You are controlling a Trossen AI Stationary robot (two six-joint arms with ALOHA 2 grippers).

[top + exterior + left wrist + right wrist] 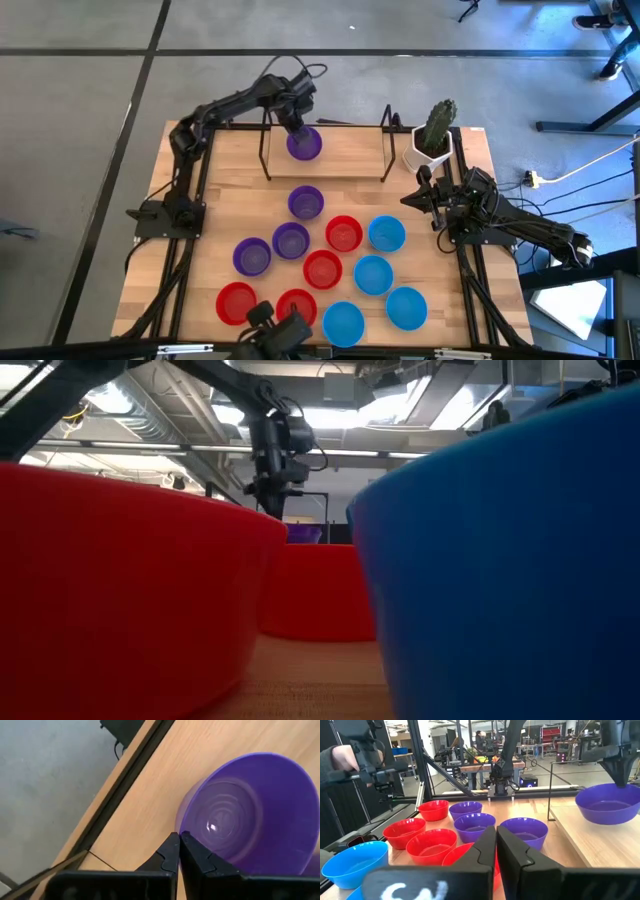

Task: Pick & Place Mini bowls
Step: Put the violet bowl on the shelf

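Observation:
Several mini bowls sit upright on their bases on the near half of the wooden table: purple (291, 240), red (322, 268) and light blue (373, 274). One more purple bowl (304, 143) is over a raised wooden shelf (350, 150) at the far edge. My left gripper (178, 842) is shut on it and also shows in the low view (272, 500). My right gripper (496, 837) waits shut near the table's right edge (425, 195) and touches nothing. My left gripper pinches the rim of the purple bowl (180, 826), one finger inside the bowl and one outside. The fingers come from above, pointing down. The bowl (610, 802) hangs tilted below them over the shelf. I cannot tell whether its base touches the wood.
A white pot with a green cactus (433, 140) stands at the shelf's right end. Black metal posts (266, 150) frame the shelf. The shelf's top is bare to the right of the held bowl. In the right wrist view a person's hand (340, 757) shows beyond the table.

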